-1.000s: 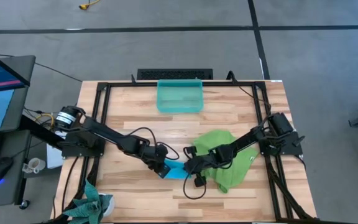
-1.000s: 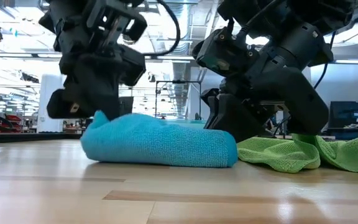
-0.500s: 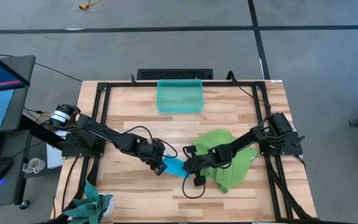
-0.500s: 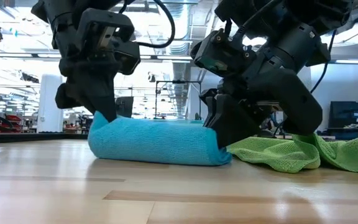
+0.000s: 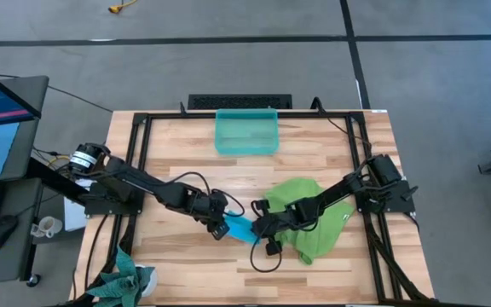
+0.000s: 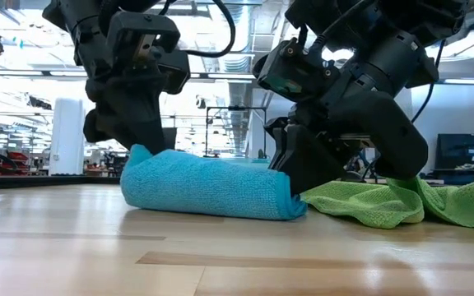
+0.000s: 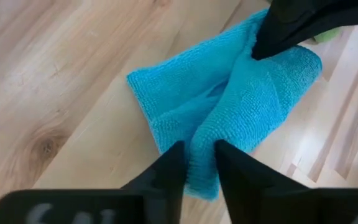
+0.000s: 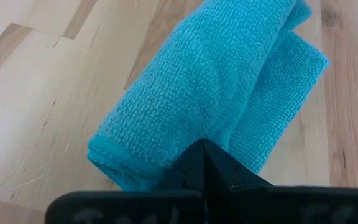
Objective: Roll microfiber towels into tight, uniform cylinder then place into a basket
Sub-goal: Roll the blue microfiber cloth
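- On the wooden table lay two microfiber towels: one blue towel, rolled into a loose cylinder near the front middle, and one green towel, spread and rumpled just to its right.
- One basket stood at the far edge of the table, well apart from both towels.
- Two arms worked at the blue roll, one at each end of it.
- At the roll's left end, the left gripper had its two fingers slightly parted, straddling a fold of blue cloth between them; whether it pinched the cloth or had let go could not be told.
- At the roll's right end, the right gripper was clenched, its tips meeting in a point pressed against the blue cloth; no cloth showed caught between them.
- No brand or readable writing showed on the towels, the basket or the arms.
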